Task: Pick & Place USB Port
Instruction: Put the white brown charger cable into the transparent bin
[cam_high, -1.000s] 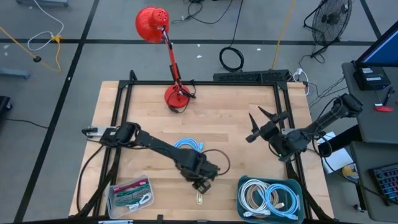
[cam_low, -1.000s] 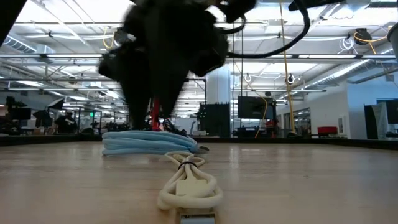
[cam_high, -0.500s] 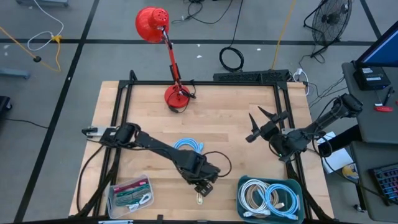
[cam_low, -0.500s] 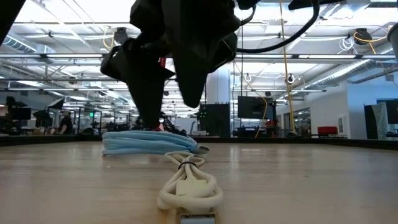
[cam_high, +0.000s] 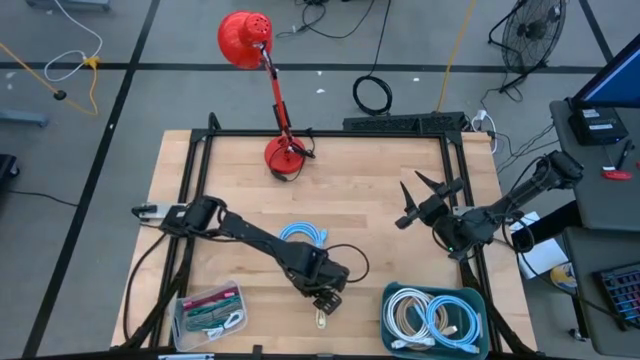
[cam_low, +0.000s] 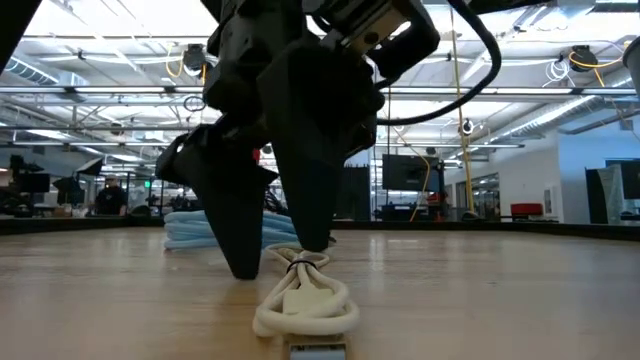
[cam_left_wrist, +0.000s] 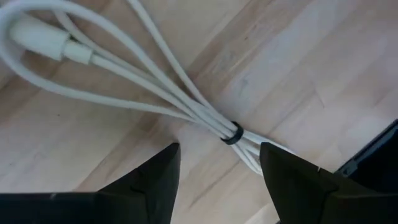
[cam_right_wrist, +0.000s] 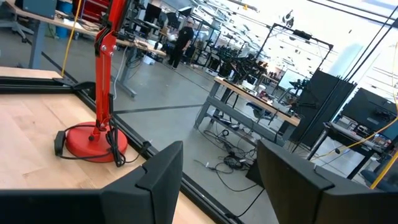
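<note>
A white USB cable (cam_high: 322, 319), bundled and bound by a black tie (cam_left_wrist: 233, 134), lies flat on the wooden table near its front edge. Its metal plug (cam_low: 316, 350) points at the near edge. My left gripper (cam_low: 280, 262) stands open over the bundle's far end, fingers pointing steeply down. One fingertip is on either side of the tied neck and just short of it (cam_left_wrist: 217, 149). I see no touch on the cable. My right gripper (cam_high: 412, 200) waits open, held level above the table's right side.
A coiled blue cable (cam_high: 303, 235) lies just behind my left gripper. A teal bin (cam_high: 480, 300) with white and blue cables stands at the front right. A clear box (cam_high: 208, 312) of small parts is at the front left. A red desk lamp's base (cam_high: 283, 154) stands at the far edge.
My left gripper has sunk toward the table and tipped more steeply. Its fingertips have come down on either side of the white cable's far end. The cable has not moved.
</note>
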